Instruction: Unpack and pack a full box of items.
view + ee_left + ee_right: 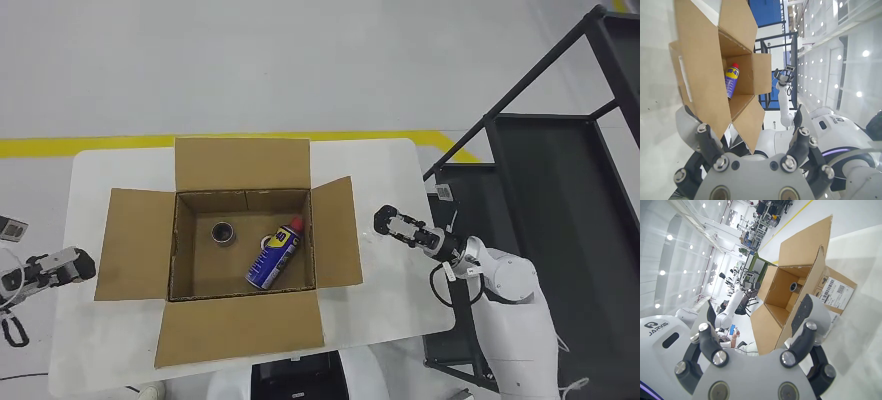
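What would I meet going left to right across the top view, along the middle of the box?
left tool → left box flap → dark roll → spray can → right box flap → right tool → black rack

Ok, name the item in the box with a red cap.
The blue-and-yellow spray can, lying on its side; the dark roll beside it has no cap.

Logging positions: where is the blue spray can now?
The spray can lies inside the open brown cardboard box in the top view, right of a dark metal ring.
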